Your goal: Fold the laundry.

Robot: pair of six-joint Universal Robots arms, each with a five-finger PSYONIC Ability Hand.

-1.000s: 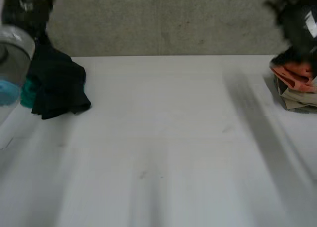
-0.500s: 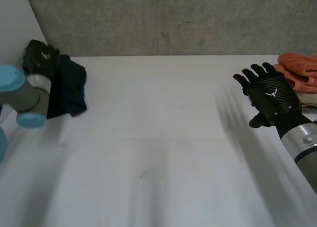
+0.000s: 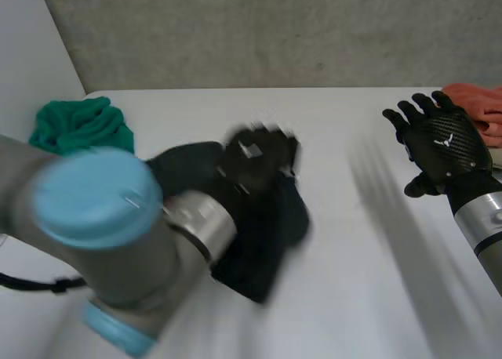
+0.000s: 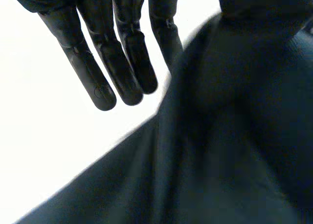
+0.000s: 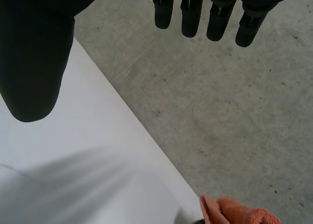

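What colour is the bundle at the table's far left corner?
The bundle is teal green; head view.

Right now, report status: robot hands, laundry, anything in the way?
Left robot hand on dark cloth, grip unclear. Right robot hand open, empty. Green cloth, orange cloth aside.

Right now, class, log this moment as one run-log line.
left hand: at dark cloth, mid table | right hand: open, empty, near orange cloth | green cloth: far left

- White table (image 3: 353,312): takes up near & mid scene, L to R.
- Grey concrete wall (image 3: 259,38): behind table's far edge.
- White panel (image 3: 31,45): far-L corner, next to wall.
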